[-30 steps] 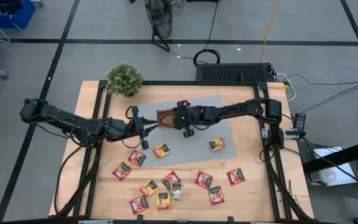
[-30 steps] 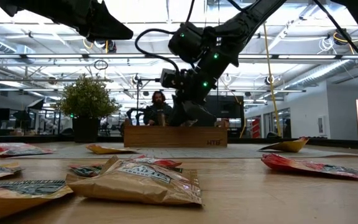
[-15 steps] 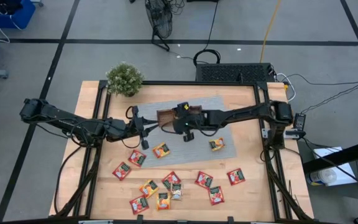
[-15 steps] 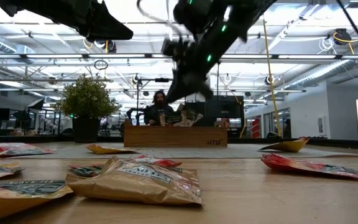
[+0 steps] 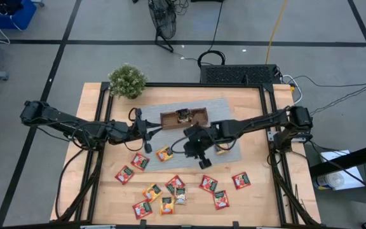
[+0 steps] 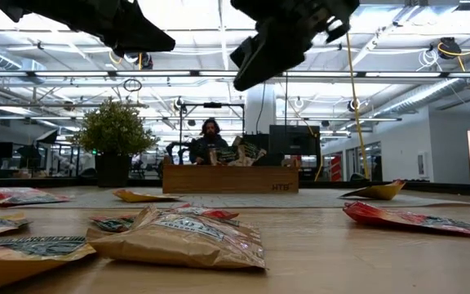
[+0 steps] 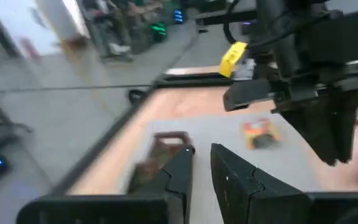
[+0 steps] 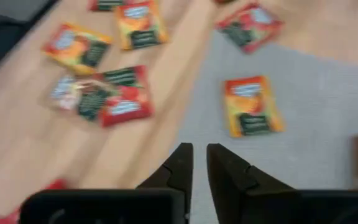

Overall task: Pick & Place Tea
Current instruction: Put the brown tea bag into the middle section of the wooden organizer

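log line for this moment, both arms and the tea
right pincer: empty, near-shut, above mat edge | left pincer: near-shut, empty, left of tray | tea in tray; packets on table

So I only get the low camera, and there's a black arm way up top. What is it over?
Observer: That's the right gripper. It hangs over the edge of the grey mat, between the tray and the loose tea.
Operator: Is it holding a tea?
Observer: No. Its wrist camera shows nothing between its fingers.
Operator: Where's the other arm?
Observer: The left gripper is by the tray's left end.
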Available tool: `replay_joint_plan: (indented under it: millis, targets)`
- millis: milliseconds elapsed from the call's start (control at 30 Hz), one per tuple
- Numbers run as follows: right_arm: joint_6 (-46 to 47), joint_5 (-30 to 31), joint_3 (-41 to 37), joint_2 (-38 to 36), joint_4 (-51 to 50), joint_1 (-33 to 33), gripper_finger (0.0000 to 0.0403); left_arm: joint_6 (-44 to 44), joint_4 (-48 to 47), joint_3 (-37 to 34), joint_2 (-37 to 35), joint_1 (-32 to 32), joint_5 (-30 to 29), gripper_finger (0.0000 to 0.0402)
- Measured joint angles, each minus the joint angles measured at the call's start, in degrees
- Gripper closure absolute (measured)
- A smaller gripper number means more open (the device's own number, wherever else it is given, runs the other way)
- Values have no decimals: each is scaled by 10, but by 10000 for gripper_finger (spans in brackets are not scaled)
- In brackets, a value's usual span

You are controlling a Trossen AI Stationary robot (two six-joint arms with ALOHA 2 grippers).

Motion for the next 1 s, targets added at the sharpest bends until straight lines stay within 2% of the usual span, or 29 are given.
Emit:
replay_joint_plan:
  millis: [100,167,333,467,567,800,1000]
  targets:
    - [11,-1,0,-3,-32,12,347,-8,-27,0,7,-13,152,339]
    - [19,14,0,-8,-61,14,341,-15,-6,0,37,-39,203,339]
    - [54,63,-4,-29,-120,14,343,-21,7,26,112,-110,156,339]
    - [65,73,-39,-63,-100,14,349,-25,-62,88,196,-150,123,331]
    - [75,76,-82,-104,-69,14,353,-41,-127,162,256,-164,105,303]
    - [107,97,-221,-237,76,13,353,-91,-288,317,376,-183,105,223]
    - [133,105,-363,-333,245,14,353,-117,-350,440,493,-228,107,191]
